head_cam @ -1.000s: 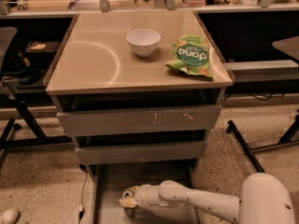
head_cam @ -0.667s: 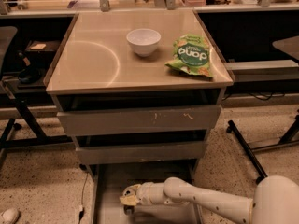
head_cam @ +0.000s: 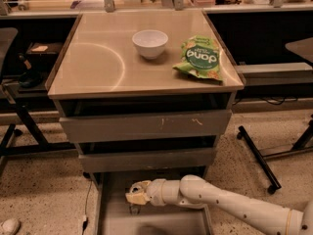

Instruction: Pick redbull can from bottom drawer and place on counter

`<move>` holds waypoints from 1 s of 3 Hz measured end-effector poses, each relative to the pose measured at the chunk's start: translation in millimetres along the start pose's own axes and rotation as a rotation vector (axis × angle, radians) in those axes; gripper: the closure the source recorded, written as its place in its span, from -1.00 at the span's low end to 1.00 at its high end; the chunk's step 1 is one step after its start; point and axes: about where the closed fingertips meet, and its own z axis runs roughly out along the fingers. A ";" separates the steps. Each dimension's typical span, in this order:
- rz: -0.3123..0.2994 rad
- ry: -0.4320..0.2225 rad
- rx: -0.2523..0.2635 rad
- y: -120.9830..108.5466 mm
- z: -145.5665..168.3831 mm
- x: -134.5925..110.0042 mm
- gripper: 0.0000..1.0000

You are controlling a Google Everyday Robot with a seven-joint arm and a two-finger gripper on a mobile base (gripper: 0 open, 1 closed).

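The bottom drawer (head_cam: 161,222) is pulled out at the foot of the grey cabinet, showing its flat grey floor. My gripper (head_cam: 136,194) is inside it, reaching in from the lower right on the white arm (head_cam: 230,204). A small silvery thing, which seems to be the redbull can (head_cam: 134,209), is off the drawer floor right under the gripper. I cannot tell whether the gripper touches it. The counter (head_cam: 98,62) is the glossy beige top of the cabinet.
A white bowl (head_cam: 149,43) and a green snack bag (head_cam: 199,58) lie on the counter. Two upper drawers (head_cam: 146,125) are nearly closed. Dark side tables (head_cam: 29,48) flank the cabinet, and a wheeled stand leg (head_cam: 257,158) is on the floor at right.
The gripper has risen. The arm's elbow has swung out to the right.
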 end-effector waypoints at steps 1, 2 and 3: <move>0.001 0.000 -0.001 0.2 0.3 0.4 1.00; -0.027 -0.045 -0.004 10.4 -1.4 -26.8 1.00; -0.087 -0.101 -0.011 29.2 -4.3 -67.2 1.00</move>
